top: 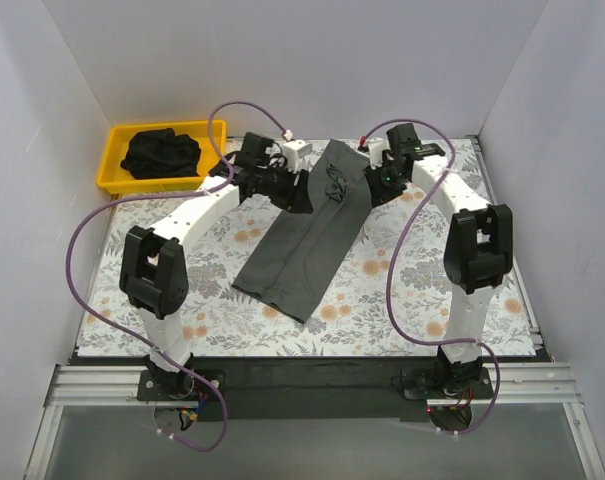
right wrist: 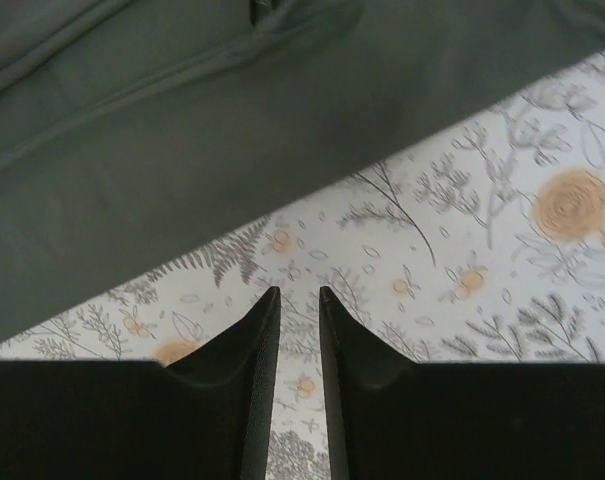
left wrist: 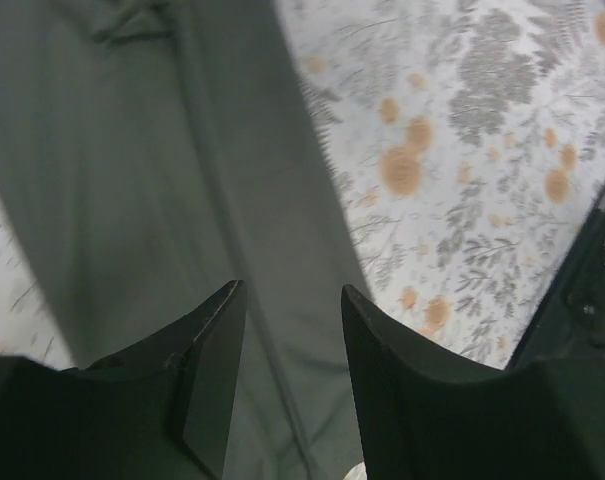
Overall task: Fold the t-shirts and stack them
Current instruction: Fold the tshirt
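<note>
A dark grey t-shirt (top: pixel 307 235), folded into a long strip, lies diagonally on the floral table from the back middle toward the front left. My left gripper (top: pixel 300 195) hovers at its upper left edge. In the left wrist view the gripper (left wrist: pixel 292 295) is open and empty, with the shirt (left wrist: pixel 132 180) under it. My right gripper (top: pixel 374 185) is just off the shirt's upper right edge. In the right wrist view the gripper (right wrist: pixel 299 292) is narrowly open and empty over bare table, with the shirt (right wrist: pixel 182 130) beyond it. More dark t-shirts (top: pixel 160 152) lie bunched in the tray.
A yellow plastic tray (top: pixel 112 150) stands at the back left corner. White walls close in the floral table (top: pixel 412 300) on three sides. Purple cables loop over both arms. A black strip runs along the near edge by the arm bases.
</note>
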